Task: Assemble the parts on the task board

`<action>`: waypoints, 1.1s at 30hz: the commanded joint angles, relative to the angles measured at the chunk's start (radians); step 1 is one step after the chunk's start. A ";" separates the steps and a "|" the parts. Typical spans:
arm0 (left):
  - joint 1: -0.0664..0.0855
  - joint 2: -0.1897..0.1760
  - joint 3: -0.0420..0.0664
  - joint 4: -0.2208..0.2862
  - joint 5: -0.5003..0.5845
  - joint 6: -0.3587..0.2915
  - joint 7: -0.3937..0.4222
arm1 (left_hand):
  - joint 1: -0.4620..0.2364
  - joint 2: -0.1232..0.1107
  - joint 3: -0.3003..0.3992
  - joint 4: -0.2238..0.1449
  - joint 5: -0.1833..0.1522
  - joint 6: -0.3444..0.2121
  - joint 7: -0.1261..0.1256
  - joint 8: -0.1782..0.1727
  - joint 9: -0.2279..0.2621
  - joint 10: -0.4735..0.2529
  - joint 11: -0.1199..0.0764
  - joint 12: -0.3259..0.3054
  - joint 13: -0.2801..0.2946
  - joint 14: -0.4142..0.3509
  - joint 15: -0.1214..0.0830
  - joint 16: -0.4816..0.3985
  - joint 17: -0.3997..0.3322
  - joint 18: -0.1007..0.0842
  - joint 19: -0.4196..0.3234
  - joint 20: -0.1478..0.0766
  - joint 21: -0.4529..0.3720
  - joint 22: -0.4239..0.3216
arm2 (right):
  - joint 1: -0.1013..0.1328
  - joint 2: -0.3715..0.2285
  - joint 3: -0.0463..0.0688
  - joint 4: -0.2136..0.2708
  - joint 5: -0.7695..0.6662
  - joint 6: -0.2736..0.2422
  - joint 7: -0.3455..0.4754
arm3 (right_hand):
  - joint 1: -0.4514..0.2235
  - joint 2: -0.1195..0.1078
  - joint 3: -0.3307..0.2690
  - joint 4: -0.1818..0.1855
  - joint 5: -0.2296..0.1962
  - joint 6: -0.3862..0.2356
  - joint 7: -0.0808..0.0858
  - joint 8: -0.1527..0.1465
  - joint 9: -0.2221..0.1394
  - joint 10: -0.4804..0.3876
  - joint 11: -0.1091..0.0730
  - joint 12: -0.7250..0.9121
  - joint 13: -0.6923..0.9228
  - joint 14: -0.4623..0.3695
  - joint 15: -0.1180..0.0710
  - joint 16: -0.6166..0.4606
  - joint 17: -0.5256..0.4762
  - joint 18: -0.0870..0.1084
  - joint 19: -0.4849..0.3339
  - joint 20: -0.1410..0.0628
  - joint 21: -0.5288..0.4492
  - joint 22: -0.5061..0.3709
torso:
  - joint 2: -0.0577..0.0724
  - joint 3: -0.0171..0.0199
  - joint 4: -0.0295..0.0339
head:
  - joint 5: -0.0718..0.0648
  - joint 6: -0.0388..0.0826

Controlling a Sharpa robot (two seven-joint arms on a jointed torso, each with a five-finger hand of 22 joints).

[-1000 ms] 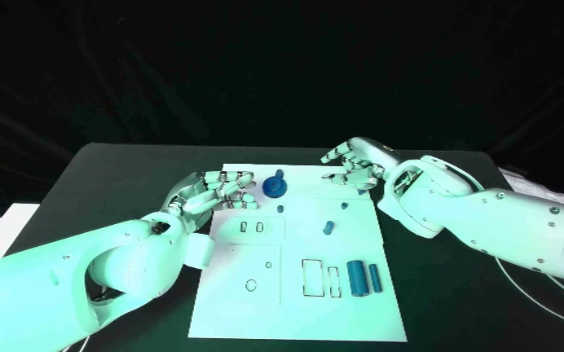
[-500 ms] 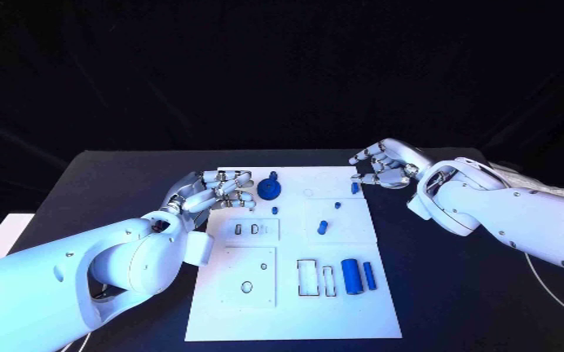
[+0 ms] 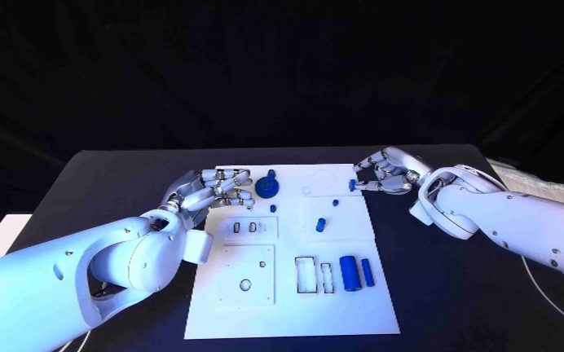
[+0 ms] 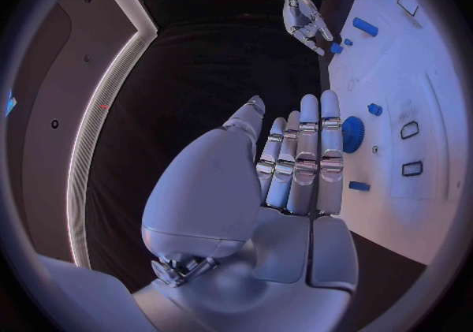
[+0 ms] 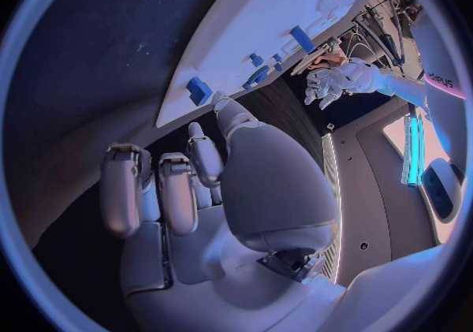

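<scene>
Task board lies flat mid black surface, long axis running away from the robot.

L hand sits at the board's far-left edge, fingers straight and close together, grasping nothing; fingertips near the round blue part w/ knob, not clearly touching it. Small blue part just robot-side of that disc.

R hand hangs at the board's far-right edge, fingers curled inward. A small blue part sits right at the fingertips, on the board's edge; cannot tell if it's pinched or just touched. R wrist view shows that piece at the board rim, just beside the fingers, which look apart from it there.

Other parts on the board: small blue peg near the R side, blue oblong piece mid-board, large blue cylinder w/ thinner blue bar just beside it in the near-right area. Two empty rectangular slots left of the cylinder. Two small slots and an oval hole on the board's left half.
</scene>
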 commanded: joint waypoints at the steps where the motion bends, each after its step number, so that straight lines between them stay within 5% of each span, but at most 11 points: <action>1: 0.000 0.002 0.001 0.000 0.001 0.022 0.011 | 0.009 0.003 0.000 -0.003 -0.003 -0.001 0.004 -0.004 0.001 -0.002 0.004 -0.006 -0.001 -0.007 0.002 -0.004 0.001 0.013 -0.008 0.002 0.004 0.002 | -0.005 0.009 0.000 -0.015 0.007 0.034 0.023 | 0.008 -0.004 -0.001 -0.006 -0.007 -0.008 0.003 -0.007 -0.001 -0.005 0.003 -0.007 -0.001 0.090 0.003 0.004 0.206 -0.012 0.003 0.000 0.004 -0.002 | 0.000 -0.0016 0.0008 | -0.001 -0.004; 11: -0.001 0.002 0.000 -0.004 0.001 0.022 0.010 | 0.009 0.003 0.000 -0.003 -0.003 -0.001 0.004 -0.004 0.001 -0.002 0.004 -0.006 -0.001 -0.007 0.002 -0.004 0.001 0.013 -0.008 0.002 0.004 0.002 | -0.014 0.029 0.000 -0.042 0.004 0.047 0.026 | 0.013 -0.001 -0.002 -0.010 -0.009 -0.009 0.003 -0.006 -0.001 -0.004 0.003 -0.006 0.000 0.090 0.003 0.005 0.207 -0.012 0.003 0.001 0.004 -0.002 | -0.002 -0.0028 0.0000 | 0.001 -0.010; 33: -0.001 0.001 0.000 -0.003 0.001 0.021 0.008 | 0.010 0.005 0.003 -0.006 -0.003 0.000 0.003 -0.004 0.002 0.000 0.004 -0.006 -0.001 -0.007 0.002 -0.005 0.004 0.013 -0.009 0.002 0.006 0.003 | -0.022 0.057 0.000 -0.064 -0.014 0.066 0.017 | 0.048 0.061 0.033 -0.045 -0.050 0.080 -0.015 0.029 0.010 0.017 -0.013 0.019 0.023 0.091 -0.009 0.006 0.210 -0.013 0.006 -0.008 0.007 0.006 | -0.002 -0.0030 0.0008 | 0.002 -0.015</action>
